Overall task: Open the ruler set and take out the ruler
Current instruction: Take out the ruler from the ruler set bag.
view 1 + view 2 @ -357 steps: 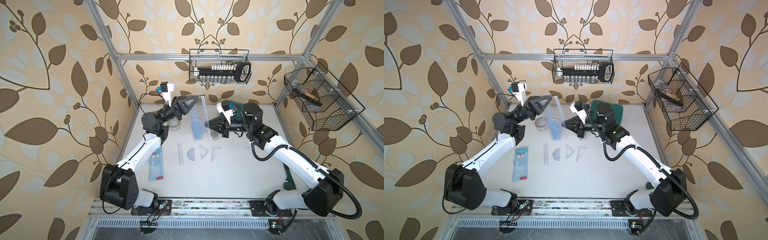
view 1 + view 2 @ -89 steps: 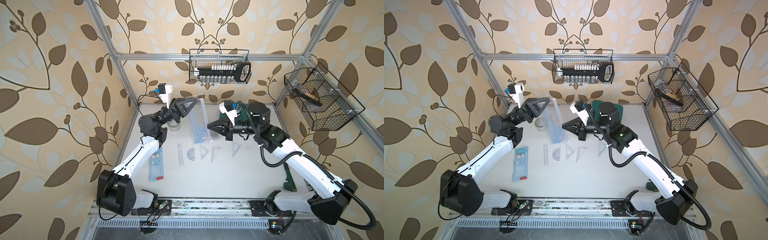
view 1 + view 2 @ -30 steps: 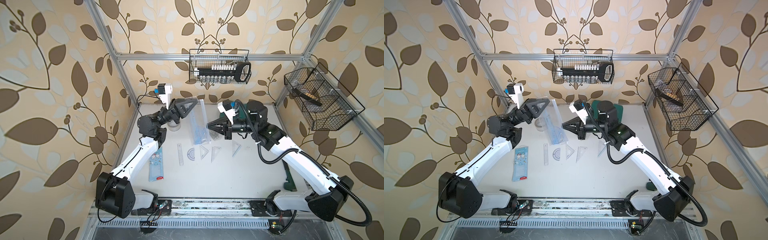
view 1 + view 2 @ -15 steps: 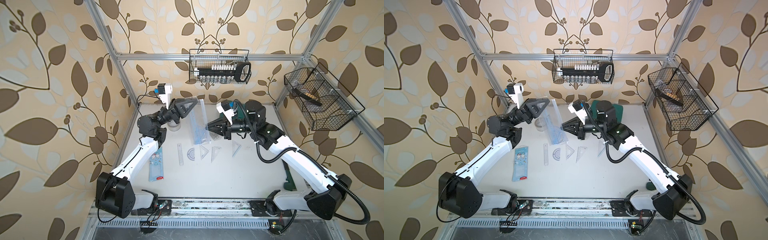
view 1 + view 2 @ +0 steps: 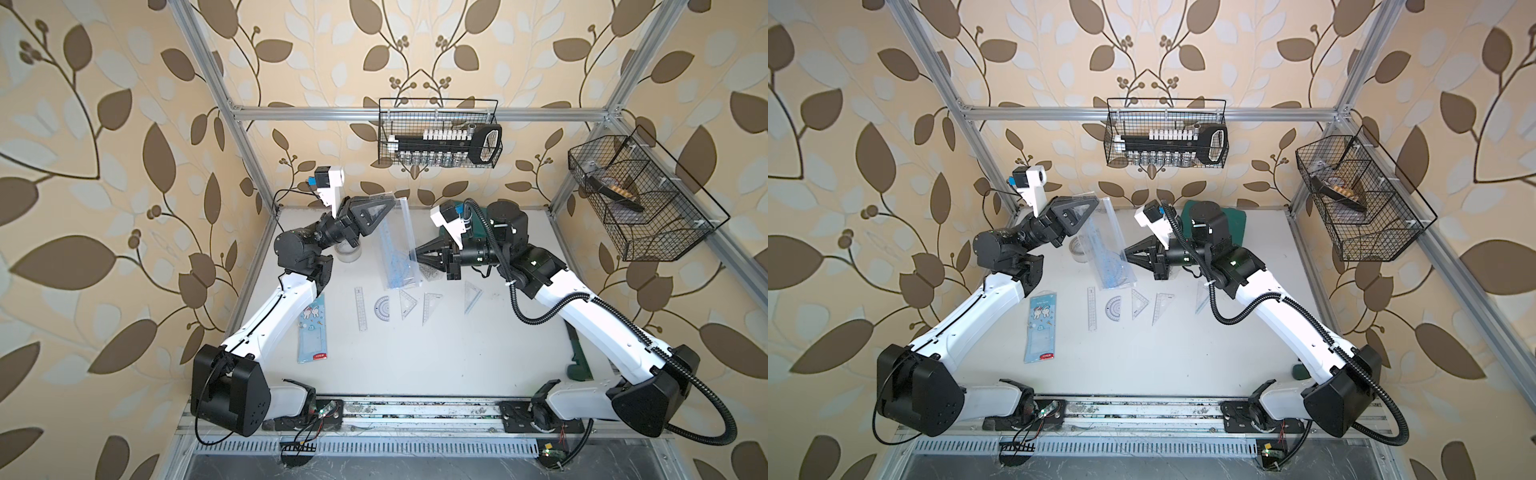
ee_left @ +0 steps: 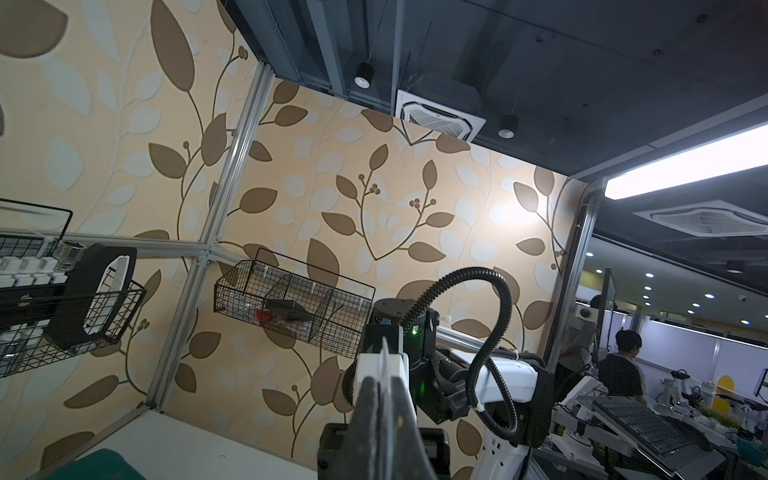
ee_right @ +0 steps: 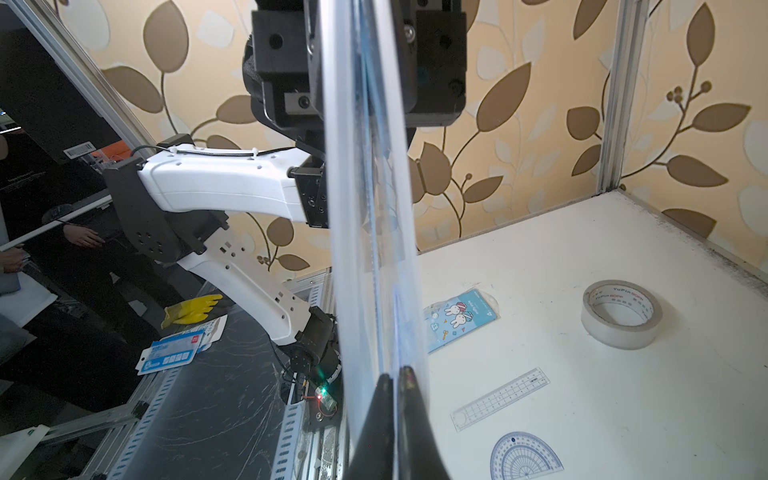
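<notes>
so left gripper and right gripper both clamped on the clear plastic ruler-set pouch, blue rulers inside, held up near the white "YuPin BOPP" tape roll.

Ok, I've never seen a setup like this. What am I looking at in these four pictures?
Two white robot arms with black pincer grippers work over a white table. Two pictures look down from overhead; the other two come from cameras on the wrists. The left gripper is shut on the top of a clear plastic sleeve of blue rulers. The right gripper is closed at its lower side; what it pinches is unclear. On the table lie a clear straight ruler, a protractor, three set squares, a blue cartoon pouch and a roll of tape.
</notes>
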You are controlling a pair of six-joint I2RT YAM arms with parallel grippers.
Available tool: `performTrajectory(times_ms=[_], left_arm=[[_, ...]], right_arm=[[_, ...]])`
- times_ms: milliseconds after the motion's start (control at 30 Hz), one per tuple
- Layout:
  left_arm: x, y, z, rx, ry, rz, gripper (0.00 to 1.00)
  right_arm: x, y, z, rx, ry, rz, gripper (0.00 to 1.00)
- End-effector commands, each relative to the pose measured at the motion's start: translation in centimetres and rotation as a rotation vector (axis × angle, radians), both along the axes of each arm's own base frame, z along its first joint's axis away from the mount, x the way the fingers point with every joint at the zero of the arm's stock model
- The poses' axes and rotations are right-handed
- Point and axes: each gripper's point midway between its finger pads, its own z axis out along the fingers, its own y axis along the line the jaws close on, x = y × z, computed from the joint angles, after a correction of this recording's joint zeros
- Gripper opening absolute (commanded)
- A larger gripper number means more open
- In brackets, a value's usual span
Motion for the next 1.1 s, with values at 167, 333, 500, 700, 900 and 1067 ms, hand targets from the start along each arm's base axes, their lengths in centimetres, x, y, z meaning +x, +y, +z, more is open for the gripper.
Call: performTrajectory(times_ms=[167,333,500,700,900,1067], left_arm=[[-1.6,0.7,1.6,-0.023,-0.083,0.006,0.00],[-1.6,0.7,1.5,-0.022,-0.083,0.007,0.00],[-1.7,0.8,1.5,-0.024,-0.083,0.008,0.00],[-1.7,0.8,1.5,-0.023,-0.086,0.010,0.00],[-1.7,0.8,1.5,-0.025,-0.085,0.012,0.00],[-1.7,0.8,1.5,-0.024,-0.088,0.012,0.00]], right_arm=[[-0.5,-0.7,3.4,0.043,-0.098,-0.027,0.00],[-0.5,-0.6,4.1,0.057,-0.109,-0.026,0.00],[-0.2,-0.6,4.6,0.066,-0.121,-0.038,0.00],[0.3,-1.2,5.9,0.081,-0.157,-0.080,0.00],[1.0,-2.6,7.7,0.101,-0.202,-0.144,0.00],[1.8,-4.4,9.0,0.118,-0.223,-0.211,0.00]])
